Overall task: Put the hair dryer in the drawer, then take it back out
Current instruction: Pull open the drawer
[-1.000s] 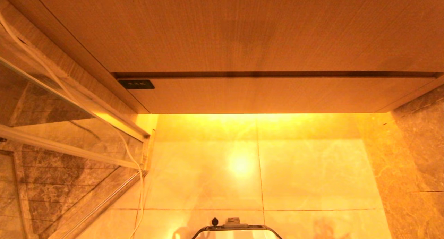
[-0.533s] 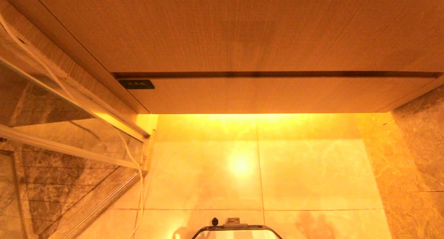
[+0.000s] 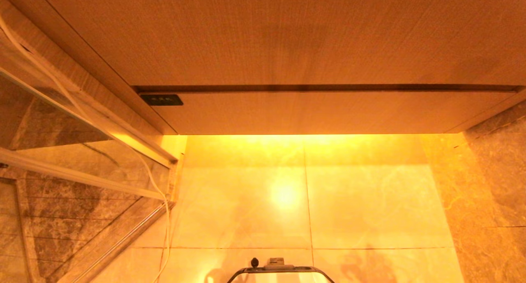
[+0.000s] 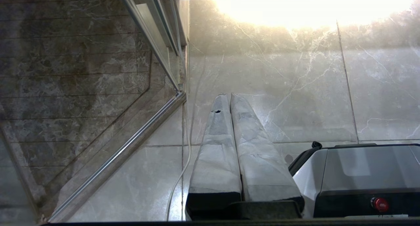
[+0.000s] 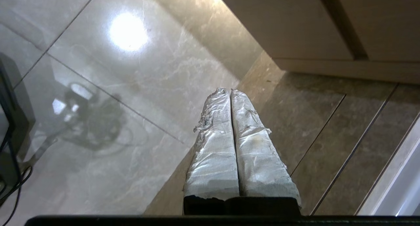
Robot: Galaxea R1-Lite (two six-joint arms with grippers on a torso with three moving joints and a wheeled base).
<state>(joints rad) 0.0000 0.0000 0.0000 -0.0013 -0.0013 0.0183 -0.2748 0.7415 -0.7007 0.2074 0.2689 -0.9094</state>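
Glossy marble floor (image 3: 370,201) below shut wood-grain drawer (image 3: 320,112).

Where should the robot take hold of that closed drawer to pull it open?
The drawer has a flat front with no handle, so probably its top edge: come from the front and hook into the dark gap under the upper front panel. Its lower edge, open underneath, looks a possible alternative.

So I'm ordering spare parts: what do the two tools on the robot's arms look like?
Both look alike. The left tool has two long tapered fingers wrapped in crinkled pale grey-white tape over a black base; one wrap has a small dark hole near its tip. The right tool has the same wrapping, more frayed along one edge.
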